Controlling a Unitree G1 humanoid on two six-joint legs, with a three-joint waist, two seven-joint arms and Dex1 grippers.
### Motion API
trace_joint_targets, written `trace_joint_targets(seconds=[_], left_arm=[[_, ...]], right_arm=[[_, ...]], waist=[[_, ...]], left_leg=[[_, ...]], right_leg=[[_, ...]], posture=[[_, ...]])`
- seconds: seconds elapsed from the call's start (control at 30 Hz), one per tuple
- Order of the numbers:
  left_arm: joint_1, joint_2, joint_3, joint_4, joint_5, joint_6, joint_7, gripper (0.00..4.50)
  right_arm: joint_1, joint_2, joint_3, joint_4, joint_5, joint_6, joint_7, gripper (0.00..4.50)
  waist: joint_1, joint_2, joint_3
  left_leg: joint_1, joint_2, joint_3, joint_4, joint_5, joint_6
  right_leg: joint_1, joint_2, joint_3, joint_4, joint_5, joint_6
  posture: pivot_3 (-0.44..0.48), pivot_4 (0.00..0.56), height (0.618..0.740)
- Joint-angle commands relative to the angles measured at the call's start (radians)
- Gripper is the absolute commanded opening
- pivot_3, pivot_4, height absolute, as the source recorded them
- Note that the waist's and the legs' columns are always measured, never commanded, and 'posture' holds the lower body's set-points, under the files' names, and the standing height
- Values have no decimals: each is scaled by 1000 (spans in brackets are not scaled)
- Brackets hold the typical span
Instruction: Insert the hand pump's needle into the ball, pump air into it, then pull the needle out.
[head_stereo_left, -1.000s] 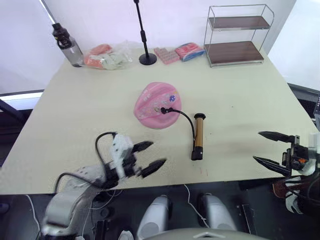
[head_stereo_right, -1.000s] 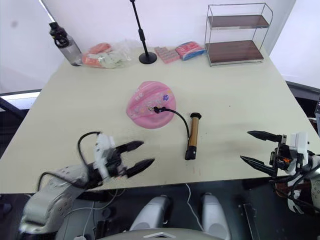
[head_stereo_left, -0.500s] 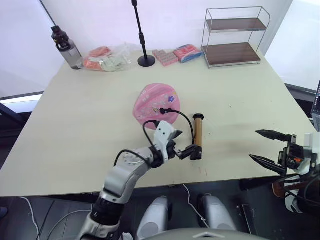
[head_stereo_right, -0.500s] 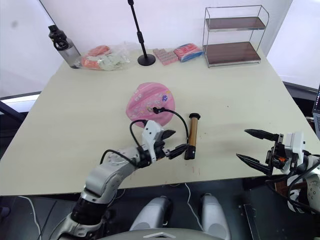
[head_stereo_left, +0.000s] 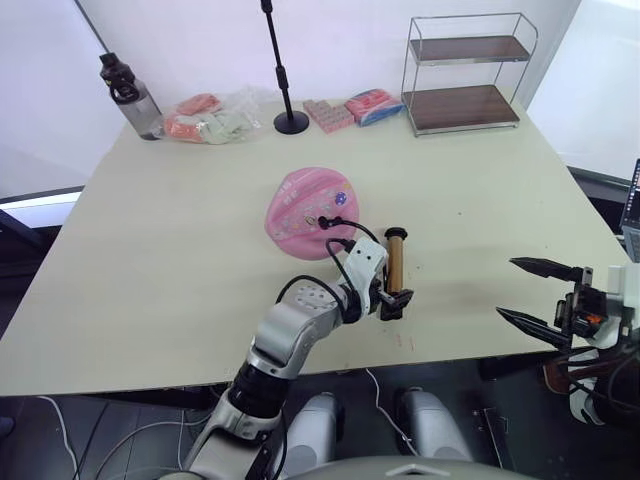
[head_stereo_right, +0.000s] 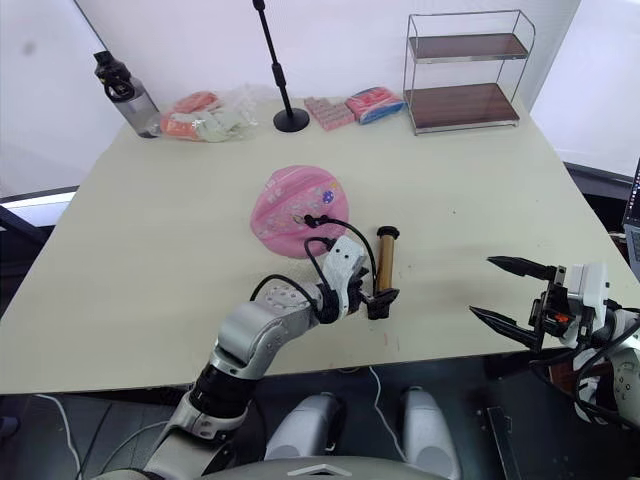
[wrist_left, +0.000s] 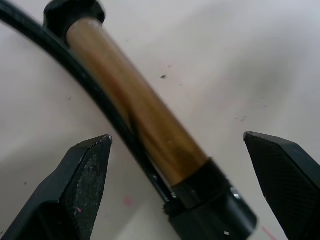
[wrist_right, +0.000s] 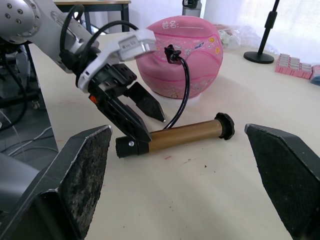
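Hand pump (head_stereo_left: 396, 270) lies between the spread left tool (head_stereo_left: 392, 300) fingers.

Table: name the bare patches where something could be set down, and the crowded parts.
Bare: the table left of the ball, and the stretch between the hand pump and the wire shelf. Crowded: the far edge from bottle to shelf, and mid-table around the left claw.

My jaws are black; the hand pump (head_stereo_left: 396, 272) is gold-bronze with black caps, the ball (head_stereo_left: 312, 198) pink, the counter (head_stereo_left: 180, 230) cream.
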Motion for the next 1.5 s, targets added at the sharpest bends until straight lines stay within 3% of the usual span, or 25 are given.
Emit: trace_joint_targets(seconds=[0.03, 0.6, 1.33, 1.47, 1.5], left_arm=[[-11, -22, -23, -16, 26, 37, 35, 4480], [12, -11, -69, -39, 57, 111, 53, 4480], [63, 141, -98, -133, 50, 157, -20, 4480], [55, 157, -99, -123, 54, 141, -36, 3376], [53, 157, -97, -121, 53, 141, -37, 2834]], right_arm=[[-4, 1, -8, -37, 12, -10, -3, 4500], [-4, 10, 13, -49, 10, -4, -14, 4500], [14, -7, 33, -46, 10, 5, 35, 4500], [9, -7, 34, -40, 7, 6, 44, 4500], [8, -7, 34, -39, 7, 5, 45, 4500]], waist=[[0, 0, 0], [-2, 0, 0], [-5, 0, 0], [-5, 0, 0], [-5, 0, 0]], left_leg=[[0, 0, 0, 0, 0, 0], [0, 0, 0, 0, 0, 0], [0, 1, 0, 0, 0, 0], [0, 1, 0, 0, 0, 0], [0, 1, 0, 0, 0, 0]], right_leg=[[0, 0, 0, 0, 0, 0], [0, 0, 0, 0, 0, 0], [0, 0, 0, 0, 0, 0], [0, 0, 0, 0, 0, 0], [0, 0, 0, 0, 0, 0]], posture=[[0, 150, 740], [0, 150, 740], [0, 150, 740], [0, 150, 740], [0, 150, 740]])
